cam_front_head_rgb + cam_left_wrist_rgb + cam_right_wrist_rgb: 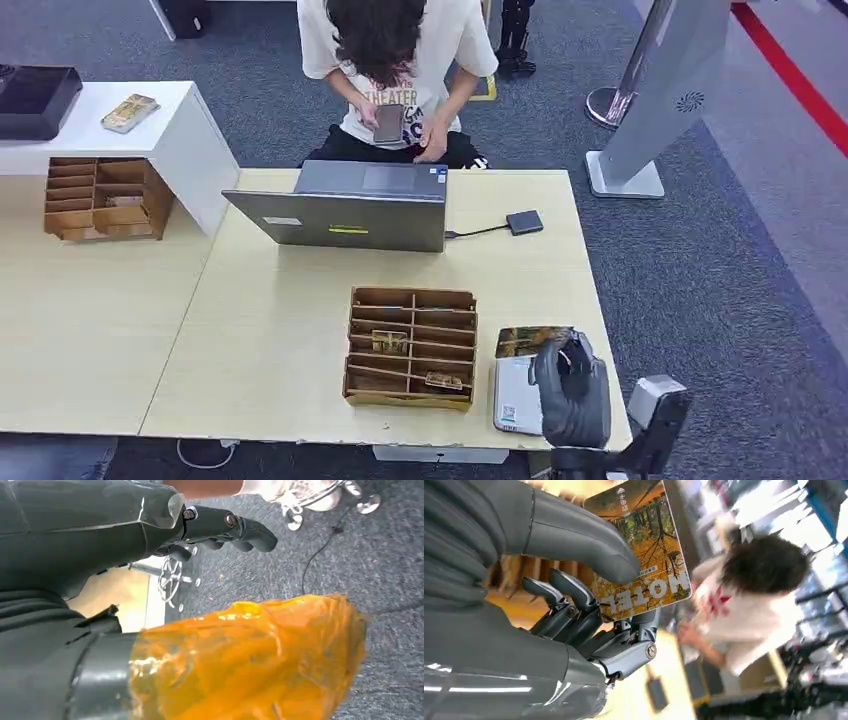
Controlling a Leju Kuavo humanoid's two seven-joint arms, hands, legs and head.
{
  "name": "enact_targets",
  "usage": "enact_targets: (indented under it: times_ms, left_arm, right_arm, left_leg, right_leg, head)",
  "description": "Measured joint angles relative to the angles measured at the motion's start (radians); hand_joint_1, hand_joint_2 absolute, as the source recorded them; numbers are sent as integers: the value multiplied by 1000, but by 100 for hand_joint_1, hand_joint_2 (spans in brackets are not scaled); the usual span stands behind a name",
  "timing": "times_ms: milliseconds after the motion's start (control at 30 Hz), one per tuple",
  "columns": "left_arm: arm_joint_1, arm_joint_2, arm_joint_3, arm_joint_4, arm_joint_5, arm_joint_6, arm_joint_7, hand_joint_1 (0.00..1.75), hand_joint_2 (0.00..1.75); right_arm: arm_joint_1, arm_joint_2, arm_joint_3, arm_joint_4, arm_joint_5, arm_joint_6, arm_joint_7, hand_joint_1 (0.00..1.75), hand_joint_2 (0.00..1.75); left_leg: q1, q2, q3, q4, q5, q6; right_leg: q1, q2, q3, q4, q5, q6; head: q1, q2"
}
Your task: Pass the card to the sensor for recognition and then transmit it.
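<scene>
My right hand (572, 388) hovers at the table's near right corner and pinches a card (530, 340) between thumb and fingers. In the right wrist view the card (644, 555) shows an autumn forest picture with the word HOTEL, with the thumb of my right hand (574, 605) pressed on its face. Under the hand lies a flat white sensor box (512, 398), and the card sticks out over its far edge. My left hand (150, 530) hangs over grey carpet and holds nothing, its dark fingers (235, 527) loosely extended.
A wooden slotted organizer (410, 345) with a few cards stands left of the sensor. Behind it are an open laptop (350, 205) and a dongle (524, 222). A person (395, 70) sits behind the table holding a phone. A second organizer (100, 197) stands on the left table.
</scene>
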Motion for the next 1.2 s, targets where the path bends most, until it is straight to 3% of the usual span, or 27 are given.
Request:
enact_targets:
  times_ms: [133,467,700,900,1033,1200]
  left_arm:
    - [4,4,10,0,4,0,0,0,0]
    - [5,11,20,0,23,0,0,0,0]
    - [6,11,20,0,27,0,8,0,0]
    - [5,11,20,0,27,0,8,0,0]
    - [4,11,20,0,33,0,38,0,0]
    - [2,11,20,0,35,0,53,0,0]
  right_arm:
    - [31,-19,2,7,33,-31,12,175,175]
    - [17,-51,44,135,221,-190,131,175,175]
    - [2,-64,63,188,278,-211,180,175,175]
    - [1,-64,64,189,282,-212,184,175,175]
    - [-58,-70,96,310,474,-227,354,175,175]
    - [-80,-70,88,367,528,-236,398,175,175]
  left_leg:
    - [0,0,0,0,0,0]
    - [0,0,0,0,0,0]
    - [0,0,0,0,0,0]
    - [0,0,0,0,0,0]
    - [0,0,1,0,0,0]
    - [0,0,1,0,0,0]
  right_leg:
    - [0,0,0,0,0,0]
    - [0,0,0,0,0,0]
    - [0,0,0,0,0,0]
    - [0,0,0,0,0,0]
    - [0,0,1,0,0,0]
    - [0,0,0,0,0,0]
  head:
    - [0,0]
    - [0,0]
    - [0,0]
    - [0,0]
    - [0,0]
    - [0,0]
